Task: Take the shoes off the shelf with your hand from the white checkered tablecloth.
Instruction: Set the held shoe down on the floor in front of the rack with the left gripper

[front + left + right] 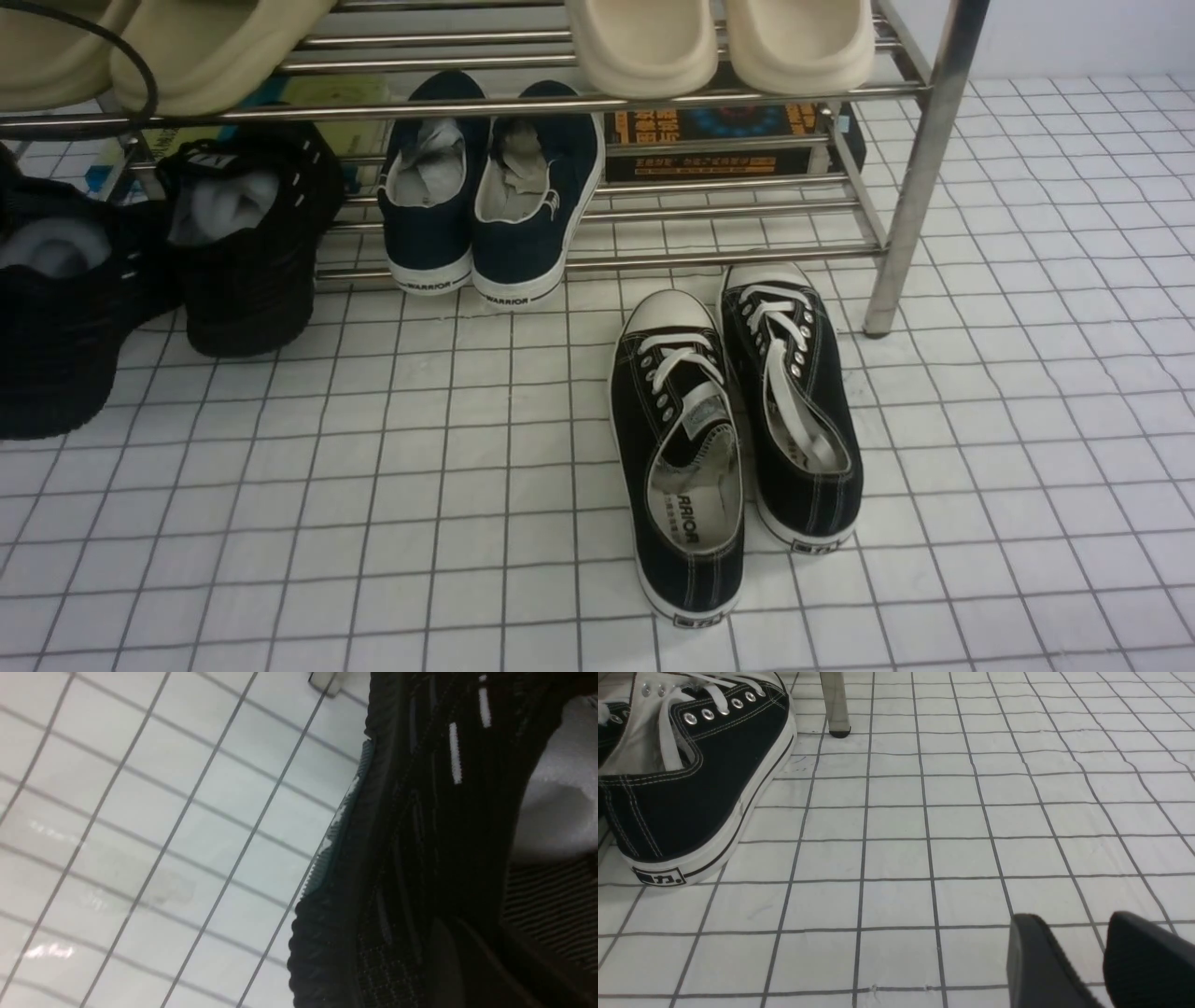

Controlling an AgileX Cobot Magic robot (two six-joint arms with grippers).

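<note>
Two black knit sneakers with white paper stuffing are at the far left of the front view. One sneaker (pixel 247 243) rests with its toe on the steel shelf's (pixel 924 168) lower tier and its heel on the checkered tablecloth (pixel 373 467). The other sneaker (pixel 56 308) is nearer, off the shelf. It fills the left wrist view (pixel 420 835), where my left gripper (pixel 472 952) looks shut on its collar, with one dark finger (pixel 448 961) against its side. My right gripper (pixel 1073 919) is open and empty, low over the cloth (pixel 924 858).
Navy WARRIOR slip-ons (pixel 485 187) sit on the lower tier. Black canvas lace-ups (pixel 738 429) lie on the cloth by the shelf's right leg (pixel 835 704). Cream slippers (pixel 719 42) sit on the top tier. Boxes (pixel 719 140) stand behind. A black cable (pixel 121 56) loops at the top left.
</note>
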